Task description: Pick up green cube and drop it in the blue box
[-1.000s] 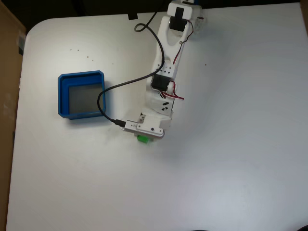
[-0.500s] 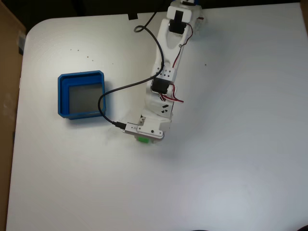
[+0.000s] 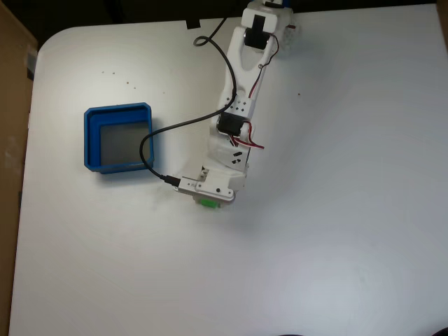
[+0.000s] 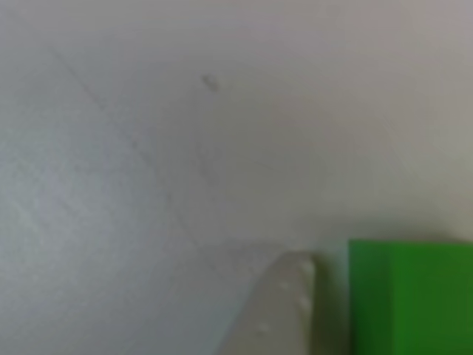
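Observation:
The green cube lies on the white table just below the middle; only its lower edge peeks out from under the arm's white gripper, which hangs right over it. In the other view the cube fills the bottom right corner, resting on the table. One white fingertip stands just left of it, with a thin gap between them; the other finger is out of frame. The blue box, a shallow tray with a grey bottom, sits to the left of the gripper and holds nothing.
The arm reaches down from its base at the table's top edge, and a black cable loops from it past the box's right wall. A brown cardboard surface borders the table on the left.
The gripper head and cable have crept slightly to the left over the cube. The cube and the blue box have stayed where they were.

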